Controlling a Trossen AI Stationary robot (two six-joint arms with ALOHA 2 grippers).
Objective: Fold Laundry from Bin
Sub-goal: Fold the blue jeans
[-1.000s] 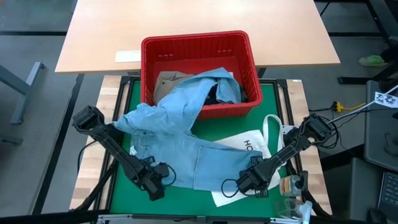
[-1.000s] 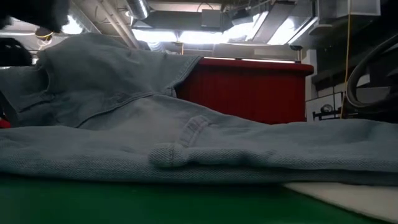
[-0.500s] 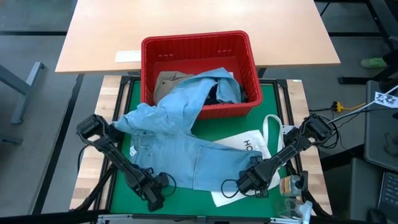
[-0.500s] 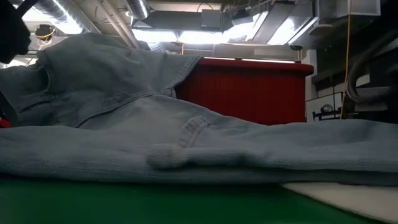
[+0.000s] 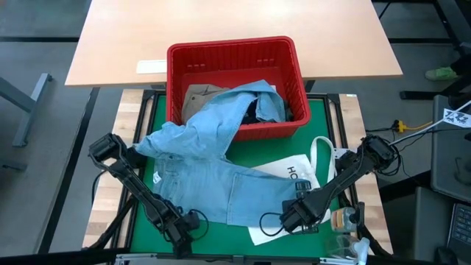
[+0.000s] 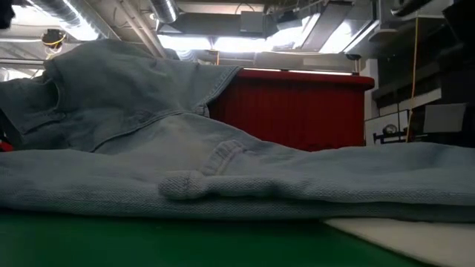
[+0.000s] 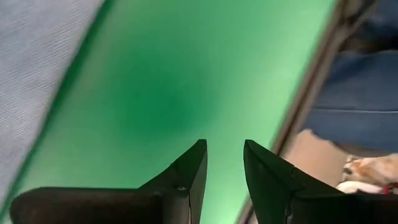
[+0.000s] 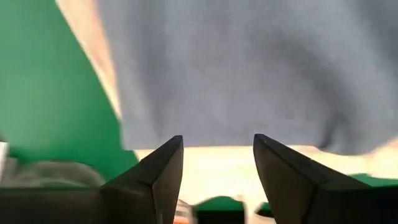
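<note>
A light blue denim garment (image 5: 221,184) hangs out over the near rim of the red bin (image 5: 232,44) and lies spread on the green mat (image 5: 147,228). Its near right part rests on a white tote bag (image 5: 294,173). A khaki garment (image 5: 199,96) and a dark one (image 5: 254,110) lie in the bin. My left gripper (image 5: 190,221) hovers open over bare mat (image 7: 161,87), just off the denim's near left corner (image 7: 37,74). My right gripper (image 5: 294,210) hangs open above the denim's near right edge (image 8: 236,81) and the tote bag (image 8: 205,162). Neither holds anything.
A light wooden table (image 5: 235,18) stands beyond the bin with a white strip (image 5: 151,66) on it. Small items (image 5: 342,218) sit off the mat's near right corner. The mat's dark frame (image 7: 311,99) runs close by my left gripper. The near left mat is bare.
My left gripper has moved toward the table's near edge, off the denim's corner, sinking a little and tipping further downward. My right gripper has risen above the denim's near right edge. A small fold on the denim's near edge has slid slightly toward the table's left.
</note>
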